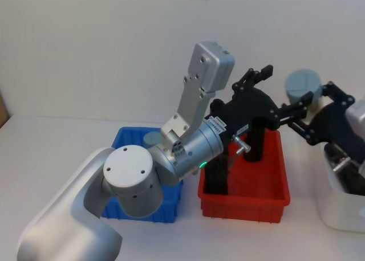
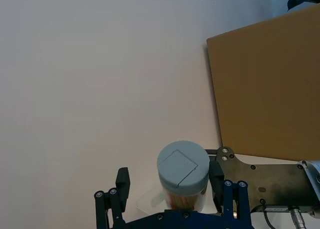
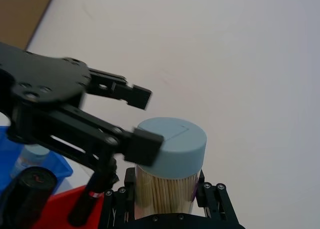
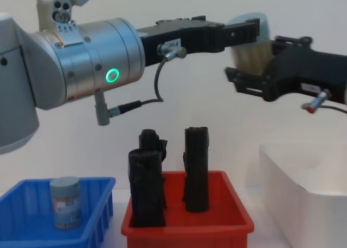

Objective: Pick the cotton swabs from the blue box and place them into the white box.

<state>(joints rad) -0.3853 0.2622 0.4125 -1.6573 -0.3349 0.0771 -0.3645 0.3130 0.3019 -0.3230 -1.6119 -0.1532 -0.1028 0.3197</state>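
High above the red bin [image 4: 187,226], between the two arms, a tub of cotton swabs [image 1: 302,85] is mid-handover. The right gripper [image 4: 244,77] looks clamped around the tub's body, you can see its fingers [image 3: 130,181] hugging the pale stick-filled cylinder from both sides. The left gripper [image 1: 285,93] reaches across with one finger at the lid and the other standing clear, so I'd call it spread open, not gripping.

Progress-wise: nothing in the white box [image 4: 303,188] as far as I can see from what shows, though its inside is mostly hidden. One more swab tub [image 4: 65,202] sits upright in the blue box [image 4: 92,215], so at least that one is left after this one gets dropped off.

Materials: tub has a matte grey-blue lid, round, with a faint square flap outline on top, clear-ish body showing packed sticks. Blue box is ribbed plastic with a flared rim, white box is smooth and thick-walled. Red bin holds tall black upright things [image 4: 195,169], kind of rough-looking. Not part of the job.
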